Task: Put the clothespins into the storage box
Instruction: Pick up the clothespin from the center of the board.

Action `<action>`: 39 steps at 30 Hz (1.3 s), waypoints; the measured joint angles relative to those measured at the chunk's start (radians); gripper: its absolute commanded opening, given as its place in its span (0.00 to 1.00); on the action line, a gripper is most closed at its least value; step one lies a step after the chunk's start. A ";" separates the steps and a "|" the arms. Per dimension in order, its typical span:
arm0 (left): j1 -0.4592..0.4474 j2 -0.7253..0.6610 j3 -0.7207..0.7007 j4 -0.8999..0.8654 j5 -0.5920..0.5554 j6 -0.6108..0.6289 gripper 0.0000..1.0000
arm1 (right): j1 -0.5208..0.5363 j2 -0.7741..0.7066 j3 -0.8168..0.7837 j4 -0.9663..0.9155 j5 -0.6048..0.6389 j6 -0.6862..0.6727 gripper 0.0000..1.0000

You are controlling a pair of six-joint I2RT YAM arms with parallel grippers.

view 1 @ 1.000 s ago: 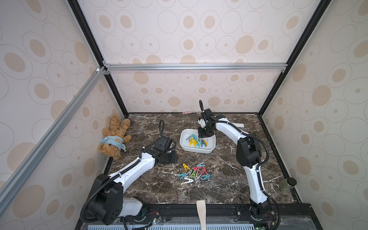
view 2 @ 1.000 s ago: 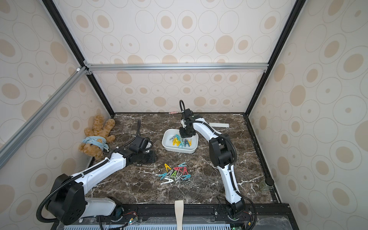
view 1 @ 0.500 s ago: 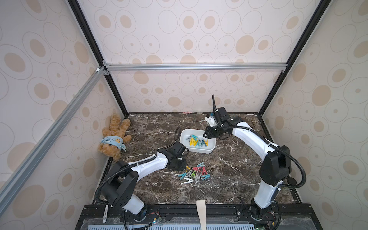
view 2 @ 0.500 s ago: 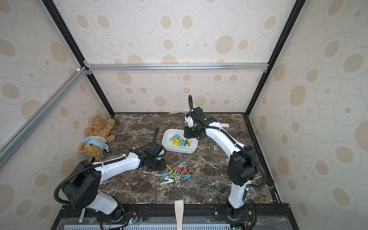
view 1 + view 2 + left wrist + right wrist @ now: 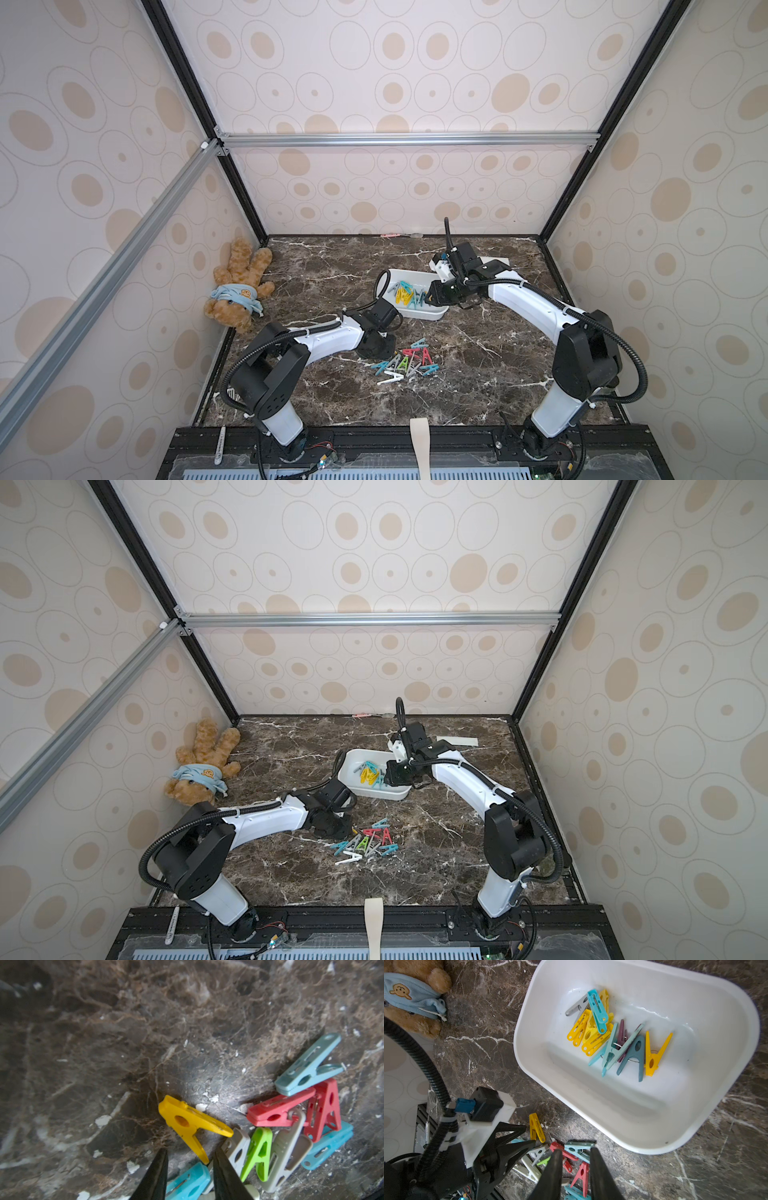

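The left gripper (image 5: 190,1152) hung low over the loose heap of small A-shaped plastic clothespins (image 5: 405,362) on the dark brown marble table (image 5: 478,374). Its black jaws stood a narrow gap apart and held nothing. One leg of the yellow plastic clothespin (image 5: 187,1122) pointed into that gap, so that pin looked like the pick in hand.

To do it well, the jaws should probably come straight down astride that 1 leg or the pin's hinge and close only once both pads flank it. The grey clothespin (image 5: 236,1147) lay just beside the yellow one, and a skewed approach could drag it along or scatter the heap. A firm pinch near the hinge seemed safest, since the smooth plastic may twist out.

The shallow white plastic storage box (image 5: 623,1109) sat on the table beyond the heap, near it but apart. Roughly 10 pins (image 5: 612,1032) lay bunched inside: several yellow, some teal, 1 grey and 1 purple. About as many remained outside.

The right gripper (image 5: 575,1151) hovered by the box's near rim, its jaws narrowly parted and empty.
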 measured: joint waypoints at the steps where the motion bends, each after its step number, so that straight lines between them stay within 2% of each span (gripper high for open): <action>1: 0.000 0.005 0.003 0.000 -0.004 -0.001 0.35 | 0.000 0.000 0.000 0.005 -0.002 0.000 0.26; 21: -0.007 0.066 0.066 -0.025 -0.106 -0.015 0.11 | 0.000 -0.068 -0.038 0.044 -0.023 0.000 0.25; 31: -0.006 0.024 0.114 -0.129 -0.117 0.005 0.09 | 0.000 -0.100 -0.048 0.044 -0.023 0.000 0.25; 39: 0.040 -0.023 0.294 -0.182 -0.071 0.053 0.10 | 0.000 -0.104 -0.051 0.031 -0.016 0.000 0.25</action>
